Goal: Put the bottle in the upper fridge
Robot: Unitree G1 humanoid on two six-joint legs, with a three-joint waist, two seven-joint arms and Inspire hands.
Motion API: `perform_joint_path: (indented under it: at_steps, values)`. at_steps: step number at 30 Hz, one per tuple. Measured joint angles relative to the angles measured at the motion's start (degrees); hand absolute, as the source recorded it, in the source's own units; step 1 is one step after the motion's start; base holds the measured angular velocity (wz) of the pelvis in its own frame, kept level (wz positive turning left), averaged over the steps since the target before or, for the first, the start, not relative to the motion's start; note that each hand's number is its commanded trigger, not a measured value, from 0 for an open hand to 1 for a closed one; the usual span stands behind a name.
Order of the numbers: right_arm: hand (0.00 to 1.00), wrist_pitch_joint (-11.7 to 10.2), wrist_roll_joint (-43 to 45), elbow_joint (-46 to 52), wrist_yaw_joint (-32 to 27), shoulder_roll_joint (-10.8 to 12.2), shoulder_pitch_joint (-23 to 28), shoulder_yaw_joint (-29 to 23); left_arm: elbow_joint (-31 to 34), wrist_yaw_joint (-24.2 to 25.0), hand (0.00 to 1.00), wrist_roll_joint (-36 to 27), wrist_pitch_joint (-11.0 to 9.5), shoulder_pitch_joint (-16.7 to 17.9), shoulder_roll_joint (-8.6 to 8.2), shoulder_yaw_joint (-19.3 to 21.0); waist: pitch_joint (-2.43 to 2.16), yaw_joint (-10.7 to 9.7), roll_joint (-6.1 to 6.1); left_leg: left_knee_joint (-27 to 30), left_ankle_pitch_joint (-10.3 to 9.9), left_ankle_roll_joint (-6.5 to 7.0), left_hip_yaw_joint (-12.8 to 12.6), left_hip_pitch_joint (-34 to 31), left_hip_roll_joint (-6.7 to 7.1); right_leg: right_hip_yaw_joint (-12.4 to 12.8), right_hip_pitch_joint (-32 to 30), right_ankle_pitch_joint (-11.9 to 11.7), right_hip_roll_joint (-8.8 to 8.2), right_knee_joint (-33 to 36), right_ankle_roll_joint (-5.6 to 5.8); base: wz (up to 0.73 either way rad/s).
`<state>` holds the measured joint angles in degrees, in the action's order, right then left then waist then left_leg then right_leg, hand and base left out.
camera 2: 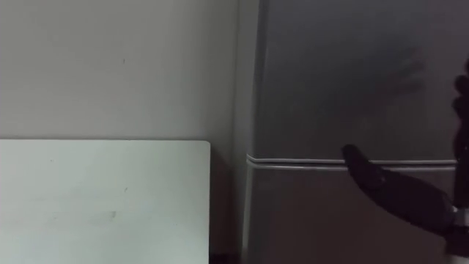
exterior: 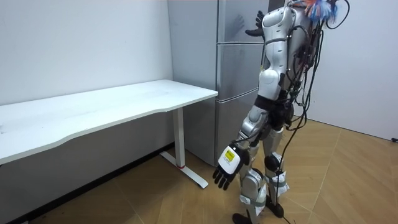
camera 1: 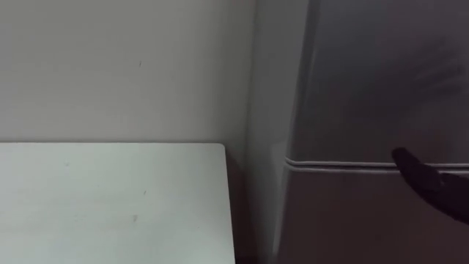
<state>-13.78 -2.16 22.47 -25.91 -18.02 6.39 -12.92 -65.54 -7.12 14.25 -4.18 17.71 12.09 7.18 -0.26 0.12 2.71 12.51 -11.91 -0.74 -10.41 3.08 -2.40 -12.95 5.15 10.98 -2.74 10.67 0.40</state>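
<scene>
The right robot hand (exterior: 254,30) is raised with fingers spread at the closed upper door (camera 2: 352,81) of the fridge (exterior: 233,81), which stands just beside the table's (camera 1: 110,198) right edge. The left robot hand (exterior: 225,169) hangs relaxed.

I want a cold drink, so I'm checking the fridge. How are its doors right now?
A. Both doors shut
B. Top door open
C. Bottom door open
A. The fridge shows one flat grey front with just a thin line between its upper and lower doors. The right hand is raised, open, at that front, and the left hand hangs by the robot's side.
</scene>
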Motion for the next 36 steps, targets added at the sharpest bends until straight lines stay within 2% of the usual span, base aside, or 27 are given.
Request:
perform_joint_path:
  at_steps: [2, 8, 11, 14, 18, 20, 21, 24, 28, 32, 36]
  values:
    - [0.0, -0.68, -0.26, -2.13, -1.48, -0.34, 1.03, -0.76, -0.02, -0.25, 0.0, -0.11, 0.0, -0.23, 0.01, 0.16, 0.04, -0.29, 0.15, -0.43, 0.01, -0.01, 0.0, 0.62, 0.04, 0.0, 0.54, 0.01, 0.01, -0.07, 0.01, 0.02]
    - [0.0, -0.31, -4.79, -9.41, -6.57, -0.29, 4.27, -4.55, 1.01, -1.67, 0.0, -0.08, 0.18, -0.49, 0.1, 1.59, 0.14, -1.58, 0.73, -0.91, -0.04, 0.04, -0.36, 0.66, 0.14, 0.25, 0.75, 0.17, -0.06, -0.17, 0.18, -0.02]
    - [0.0, 0.19, -8.02, -12.42, -8.24, 0.0, 6.86, -5.71, 1.62, -2.67, 0.0, -0.2, 0.64, -0.26, 0.06, 1.54, -0.04, -1.78, 0.27, -0.81, -0.06, 0.07, -0.51, 0.69, 0.14, 0.32, 0.66, 0.18, -0.08, -0.18, 0.19, -0.01]
    - [0.0, 0.24, -12.86, -17.44, -10.5, 1.12, 8.34, -5.82, 2.73, -3.67, 0.0, -0.14, 1.86, -0.03, -0.43, 1.52, 0.02, -1.64, 0.05, -0.95, -0.07, 0.07, -0.5, 1.09, 0.15, 0.34, 0.85, 0.17, -0.08, -0.21, 0.2, 0.0]
    - [0.0, 0.94, -17.3, -28.93, -12.25, 2.56, 10.23, -4.36, 3.21, -4.34, 0.0, -0.19, 2.61, -0.12, -0.74, 0.37, 0.0, -1.46, -0.4, -1.11, -0.12, 0.12, -0.32, 1.48, 0.22, 0.15, 1.36, 0.23, -0.11, -0.92, 0.31, 0.03]
    - [0.0, 1.61, -19.14, -34.32, -12.08, 3.06, 11.64, -3.22, 3.41, -5.3, 0.0, -0.28, 2.85, 0.05, -1.23, 0.41, -0.13, -1.46, -0.7, -1.13, -0.16, 0.16, -0.27, 1.45, 0.29, 0.17, 1.31, 0.36, -0.15, -0.88, 0.44, 0.03]
    - [0.0, 2.34, -20.44, -37.06, -12.22, 4.26, 11.8, -3.16, 4.35, -5.99, 0.0, -0.28, 3.01, 0.25, -1.64, 0.42, -0.27, -1.62, -0.99, -1.14, -0.17, 0.17, -0.27, 1.35, 0.29, 0.22, 1.15, 0.42, -0.18, -0.84, 0.45, 0.0]
    - [0.0, 3.47, -21.47, -42.23, -12.56, 5.62, 13.41, -1.05, 5.2, -6.6, 0.0, -0.34, 3.06, 0.83, -2.32, 0.38, -0.26, -1.87, -2.04, -1.15, -0.14, 0.17, -0.29, 1.24, 0.31, 0.28, 0.84, 0.41, -0.2, -0.65, 0.43, 0.0]
    - [0.0, 3.89, -21.87, -53.91, -10.59, 7.33, 13.08, 1.01, 4.75, -7.77, 0.0, -1.12, 3.07, 0.65, -3.13, 0.41, -0.31, -2.3, -1.85, -1.26, -0.14, 0.15, -0.05, 1.87, 0.43, 0.19, 1.71, 0.44, -0.2, -0.89, 0.43, 0.03]
    - [0.0, 3.89, -21.7, -62.67, -9.35, 7.61, 13.01, 2.81, 4.68, -7.71, 0.0, -1.22, 3.1, 0.78, -3.91, 0.39, -0.14, -2.28, -1.86, -1.3, -0.22, 0.28, 0.17, 2.01, 0.67, 0.23, 1.72, 0.66, -0.38, -0.96, 0.68, 0.0]
    - [0.0, 4.7, -19.64, -71.01, -4.44, 8.15, 12.79, 5.53, 4.67, -7.71, 0.0, -1.18, 3.11, 0.87, -4.04, -0.1, -0.05, -2.44, -1.7, -1.35, -0.28, 0.37, 0.12, 2.08, 0.77, 0.27, 1.73, 0.69, -0.45, -0.91, 0.73, 0.0]
